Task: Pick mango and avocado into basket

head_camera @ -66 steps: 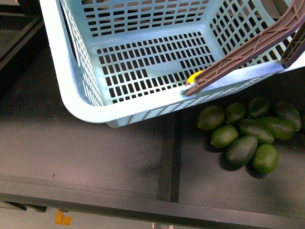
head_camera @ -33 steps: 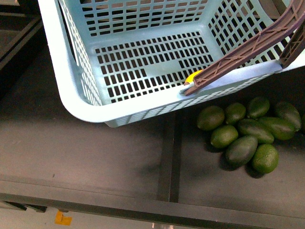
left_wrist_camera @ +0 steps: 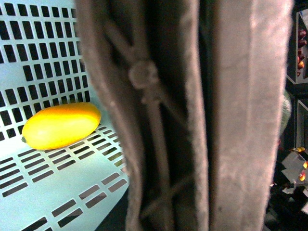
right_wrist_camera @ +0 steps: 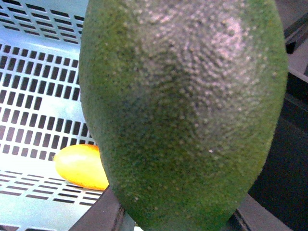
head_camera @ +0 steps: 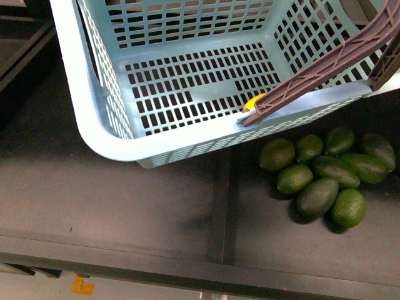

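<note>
The mango [left_wrist_camera: 61, 126] already lies on the slotted floor of the basket [head_camera: 106, 140], near the wall under the brown handle [head_camera: 325, 65]; in the front view I catch only a yellow sliver of it behind that handle. So I judge that half of the job done.

The avocado [right_wrist_camera: 185, 110] fills my right wrist view, close against the camera, with the basket floor and the mango behind it. I take it that the right gripper is clamped on this fruit and carrying it at the basket's edge (the jaws' fingers show on both sides of its lower end). What remains is to bring it over the rim and let it go beside the mango.

My left wrist view is mostly blocked by the handle, blurred and very near; the left gripper is not visible there, so I cannot tell how its jaws stand.

Out on the dark shelf [head_camera: 125, 194], a cluster of spare avocados [head_camera: 325, 172] sits just beside the basket's front wall.
</note>
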